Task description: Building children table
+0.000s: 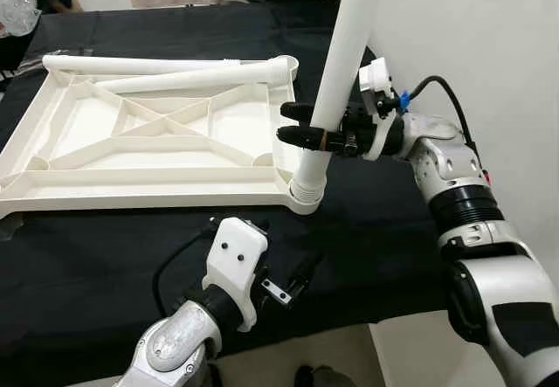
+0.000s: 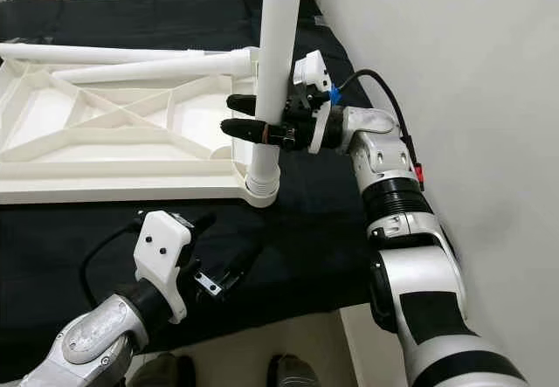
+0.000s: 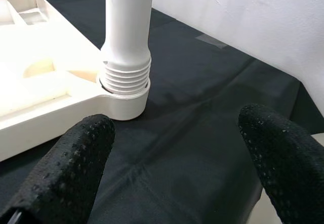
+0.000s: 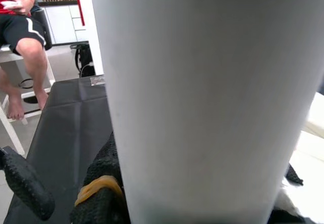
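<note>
A white children's table top [image 1: 131, 155] lies upside down on a black cloth, its ribbed underside up. One white table leg [image 1: 336, 72] stands upright in the near right corner socket [image 1: 304, 196], its threaded collar [image 3: 125, 75] partly out of the socket. My right gripper [image 1: 301, 123] comes from the right and is shut on this leg a little above the socket, one finger behind it and one in front. Two more legs [image 1: 175, 71] lie along the top's far edge. My left gripper [image 3: 177, 148] hovers open over the cloth near the front, facing the socket.
The black cloth [image 1: 105, 265] covers the work surface up to its front edge. A white wall [image 1: 489, 38] runs close along the right side. A person [image 4: 20, 27] sits on a stool beyond the left end. Shoes [image 2: 288, 371] show on the floor below the front edge.
</note>
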Robot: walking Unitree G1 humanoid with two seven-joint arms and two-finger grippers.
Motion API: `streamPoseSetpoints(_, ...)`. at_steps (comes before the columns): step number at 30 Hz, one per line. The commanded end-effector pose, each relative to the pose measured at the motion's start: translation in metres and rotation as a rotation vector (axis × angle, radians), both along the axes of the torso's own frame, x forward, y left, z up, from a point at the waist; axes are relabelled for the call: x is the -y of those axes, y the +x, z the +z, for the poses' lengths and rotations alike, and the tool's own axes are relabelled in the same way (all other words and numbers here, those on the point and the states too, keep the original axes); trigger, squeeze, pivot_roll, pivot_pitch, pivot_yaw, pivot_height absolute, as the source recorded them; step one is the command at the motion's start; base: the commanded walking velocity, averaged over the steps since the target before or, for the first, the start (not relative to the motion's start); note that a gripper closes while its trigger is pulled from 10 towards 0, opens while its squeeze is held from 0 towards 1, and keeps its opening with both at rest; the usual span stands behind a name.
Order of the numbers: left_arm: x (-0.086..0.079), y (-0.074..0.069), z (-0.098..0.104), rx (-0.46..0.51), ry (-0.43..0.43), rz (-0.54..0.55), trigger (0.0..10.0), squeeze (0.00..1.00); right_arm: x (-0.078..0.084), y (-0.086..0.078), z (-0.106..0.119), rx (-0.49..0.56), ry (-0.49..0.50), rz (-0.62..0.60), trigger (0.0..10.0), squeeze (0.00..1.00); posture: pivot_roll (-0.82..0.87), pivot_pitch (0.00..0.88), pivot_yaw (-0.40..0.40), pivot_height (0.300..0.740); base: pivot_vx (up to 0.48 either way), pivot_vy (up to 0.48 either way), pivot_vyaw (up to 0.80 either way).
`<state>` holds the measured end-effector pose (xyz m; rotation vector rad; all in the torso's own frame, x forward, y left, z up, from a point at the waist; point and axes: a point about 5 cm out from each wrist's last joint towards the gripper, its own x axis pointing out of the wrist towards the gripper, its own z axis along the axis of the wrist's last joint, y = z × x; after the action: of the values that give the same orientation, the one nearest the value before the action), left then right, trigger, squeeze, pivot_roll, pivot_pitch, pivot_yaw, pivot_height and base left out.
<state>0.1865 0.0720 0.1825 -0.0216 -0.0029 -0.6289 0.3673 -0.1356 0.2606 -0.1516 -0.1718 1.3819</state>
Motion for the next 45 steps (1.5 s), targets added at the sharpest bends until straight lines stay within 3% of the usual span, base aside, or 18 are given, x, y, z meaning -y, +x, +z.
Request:
streamPoseSetpoints(1, 0.0, -0.001, -0.003, -0.016, 0.017, -0.009, 10.0, 0.0, 0.0, -0.003, -0.005, 0.003, -0.047, 0.026, 10.0, 0.0, 0.09, 0.223, -0.066, 0.74, 0.0, 0.0, 0.0)
streamPoseSetpoints(11, -0.001, 0.001, -0.002, -0.007, 0.015, 0.006, 10.0, 0.0, -0.01, -0.006, -0.02, -0.011, -0.056, -0.012, 10.0, 0.0, 0.09, 0.223, -0.065, 0.74, 0.0, 0.0, 0.0)
streamPoseSetpoints(24, -0.004, 0.006, 0.001, 0.011, 0.018, 0.028, 10.0, 0.0, -0.009, 0.004, -0.042, -0.062, -0.111, -0.271, 10.0, 0.0, 0.08, 0.224, -0.062, 0.74, 0.0, 0.0, 0.0)
streamPoseSetpoints(30, -0.008, 0.01, 0.003, 0.027, 0.025, 0.056, 10.0, 0.0, -0.007, 0.015, -0.047, -0.094, -0.148, -0.454, 10.0, 0.0, 0.08, 0.225, -0.063, 0.74, 0.0, 0.0, 0.0)
streamPoseSetpoints(34, -0.011, 0.013, 0.004, 0.038, 0.028, 0.075, 10.0, 0.0, -0.004, 0.023, -0.048, -0.125, -0.115, -0.598, 10.0, 0.0, 0.08, 0.225, -0.063, 0.74, 0.0, 0.0, 0.0)
streamPoseSetpoints(43, -0.012, 0.014, 0.004, 0.042, 0.034, 0.087, 10.0, 0.0, 0.0, 0.029, -0.05, -0.153, -0.063, -0.724, 10.0, 0.0, 0.08, 0.228, -0.063, 0.74, 0.0, 0.0, 0.0)
streamPoseSetpoints(45, -0.012, 0.013, 0.003, 0.038, 0.035, 0.089, 10.0, 0.0, 0.003, 0.032, -0.047, -0.165, -0.009, -0.801, 10.0, 0.0, 0.08, 0.23, -0.065, 0.74, 0.0, 0.0, 0.0)
